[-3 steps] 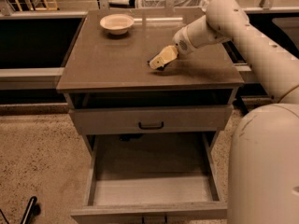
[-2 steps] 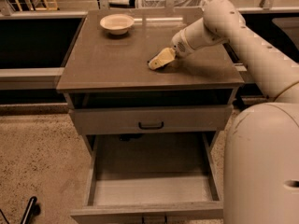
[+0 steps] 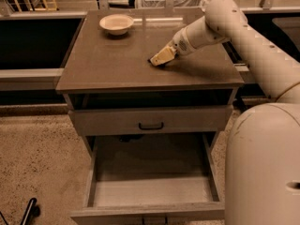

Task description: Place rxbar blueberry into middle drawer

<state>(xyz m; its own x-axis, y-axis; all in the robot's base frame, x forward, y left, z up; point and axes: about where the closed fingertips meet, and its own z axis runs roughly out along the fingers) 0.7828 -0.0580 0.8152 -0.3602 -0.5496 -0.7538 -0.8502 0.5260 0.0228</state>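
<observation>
Nearest the camera, the robot's pale rounded body (image 3: pixel 262 163) fills the lower right, just beside the cabinet. In front of it the middle drawer (image 3: pixel 150 191) stands pulled well out, its paler floor bare and its thin side walls open to the top. That looks like a deliberate arrangement, so that something carried down from above can be dropped straight in without a second opening move. Above it the top drawer (image 3: pixel 117 122) is nearly closed, its black handle (image 3: pixel 151 125) facing out, so it does not overhang the open box below by much. Higher up lies the brown surface (image 3: pixel 108 64), and the arm (image 3: pixel 243 36) reaches across it from the right edge, sloping down and leftward. The tool (image 3: pixel 160 57) sits low, right of centre and about midway between the front and back edges, its cream tip down at the surface. Whether it is spread or pinching cannot be told from here. Only a dark sliver shows under and just left of that tip — I take this to be the rxbar blueberry (image 3: pixel 158 64), lying flat on the surface and mostly covered by the tool. The shallow slant of the arm suits a thin, flat bar that must be taken from its edges. By my reading the pickup is the step in hand, and the carry to the drawer is not yet begun. Farthest off, a round cream bowl (image 3: pixel 116 23) rests near the back edge, left of centre, well apart from the tool.
</observation>
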